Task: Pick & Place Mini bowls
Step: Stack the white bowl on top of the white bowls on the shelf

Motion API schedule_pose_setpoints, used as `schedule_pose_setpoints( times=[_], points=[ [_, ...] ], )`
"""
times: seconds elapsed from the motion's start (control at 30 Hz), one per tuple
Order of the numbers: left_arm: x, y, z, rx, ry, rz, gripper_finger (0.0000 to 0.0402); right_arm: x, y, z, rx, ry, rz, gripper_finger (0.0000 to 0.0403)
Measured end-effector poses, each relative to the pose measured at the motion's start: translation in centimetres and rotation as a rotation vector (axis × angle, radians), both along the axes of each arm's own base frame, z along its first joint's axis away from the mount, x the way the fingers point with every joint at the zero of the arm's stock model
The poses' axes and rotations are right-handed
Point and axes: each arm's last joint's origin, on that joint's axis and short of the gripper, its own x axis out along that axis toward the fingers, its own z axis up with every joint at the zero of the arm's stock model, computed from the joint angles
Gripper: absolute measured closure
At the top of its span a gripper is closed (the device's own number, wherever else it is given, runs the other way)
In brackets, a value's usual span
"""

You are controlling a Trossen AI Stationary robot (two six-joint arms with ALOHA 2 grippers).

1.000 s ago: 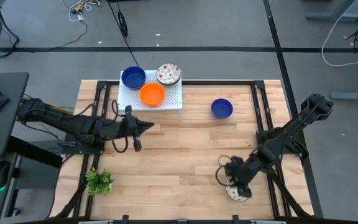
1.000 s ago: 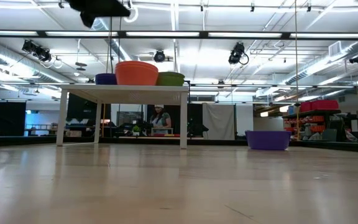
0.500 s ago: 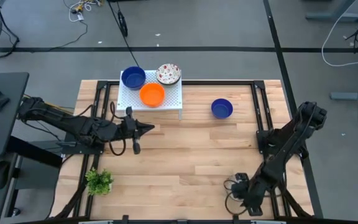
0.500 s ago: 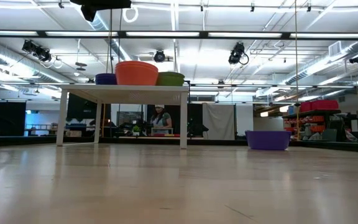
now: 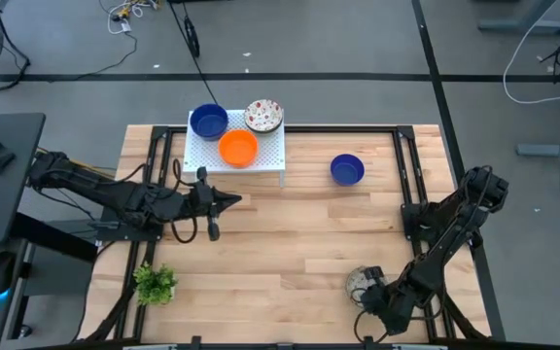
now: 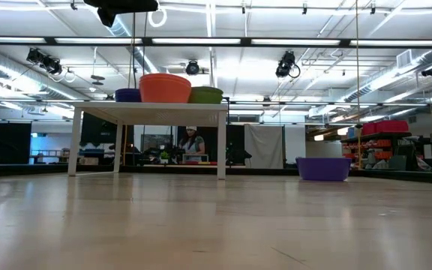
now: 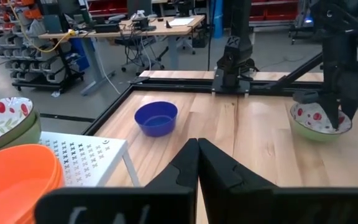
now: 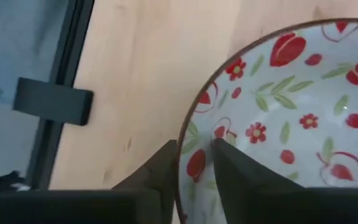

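A white mini bowl with red flowers (image 5: 360, 282) sits near the table's near right corner, with my right gripper (image 5: 369, 292) closing on it. The left wrist view also shows this bowl (image 7: 316, 118), with its green outside. A blue mini bowl (image 5: 347, 169) rests on the wood at far right. On the white rack (image 5: 261, 156) sit a blue bowl (image 5: 208, 122), an orange bowl (image 5: 238, 148) and a flowered bowl (image 5: 263, 116). My left gripper (image 5: 226, 199) hovers shut just in front of the rack. My right gripper straddles the flowered bowl's rim (image 8: 188, 134), one finger (image 8: 229, 165) inside the bowl and the other outside its wall. It comes slanting down from the near right side. Whether the bowl's foot is on the wood or just above it, I cannot tell.
A small green plant (image 5: 154, 284) stands at the near left corner. Black frame rails (image 5: 406, 165) run along the table's sides and far edge. Bare wood lies across the middle between the rack and the right gripper.
My right arm has swung its wrist toward the table's near edge, staying partly open at the flowered bowl. The bowl has shifted slightly toward the far edge and now shows on the gripper's far-left side instead of its near side.
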Motion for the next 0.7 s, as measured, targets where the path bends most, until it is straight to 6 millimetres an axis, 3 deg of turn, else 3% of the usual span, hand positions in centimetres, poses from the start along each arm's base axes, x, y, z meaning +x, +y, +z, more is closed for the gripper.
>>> schedule_pose_setpoints(
  times=[0.33, 0.7],
  points=[
    [0.00, 0.00, -0.02, -0.003, 0.001, 0.000, 0.0386, -0.31, -0.01, -0.03, -0.120, -0.118, 0.051, 0.0372],
    [-0.01, 0.00, -0.03, -0.001, 0.002, 0.000, 0.0385, 0.56, -0.46, 0.60, -0.162, -0.167, 0.104, 0.0386]
  ],
)
